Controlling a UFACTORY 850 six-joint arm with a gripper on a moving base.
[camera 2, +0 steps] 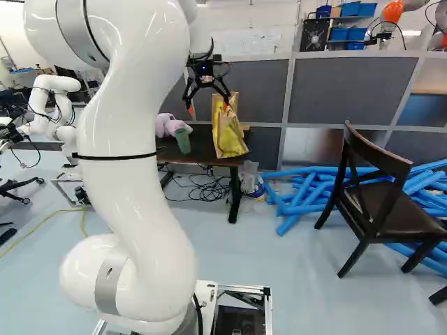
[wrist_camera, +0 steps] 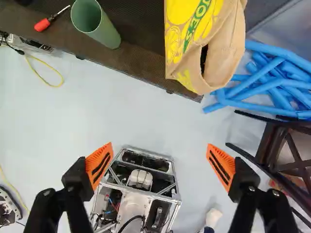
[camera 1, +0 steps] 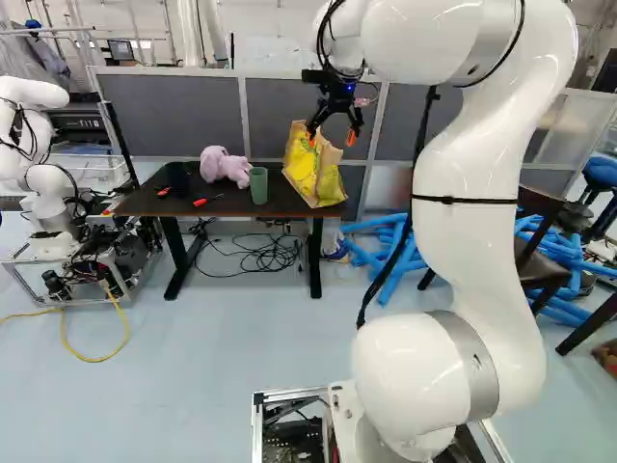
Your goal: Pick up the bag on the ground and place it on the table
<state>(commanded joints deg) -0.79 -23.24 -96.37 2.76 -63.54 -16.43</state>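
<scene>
With its two fingers spread wide, the black, orange-padded gripper (wrist_camera: 160,166) hung short of the yellow-and-tan bag (camera 1: 316,172), which stood on the dark rectangular table (camera 1: 145,204), upper middle of the left base view, beyond the fingertips, its long axis apparently near upright.

Looks like a robotics lab. Has a white jointed arm (camera 1: 463,256) on an open metal-framed base (wrist_camera: 165,196) packed with wiring, plus another robot (camera 1: 48,198), on a similar frame, at the left of the left base view. Divided by grey partition panels (camera 1: 212,106), with black cables (camera 1: 260,256) tangled under a dark counter (camera 1: 145,204), a yellow cable (camera 1: 123,333) looping over smooth pale-blue flooring (camera 1: 193,386), and shelved blue bins (camera 2: 357,9) beyond.
</scene>
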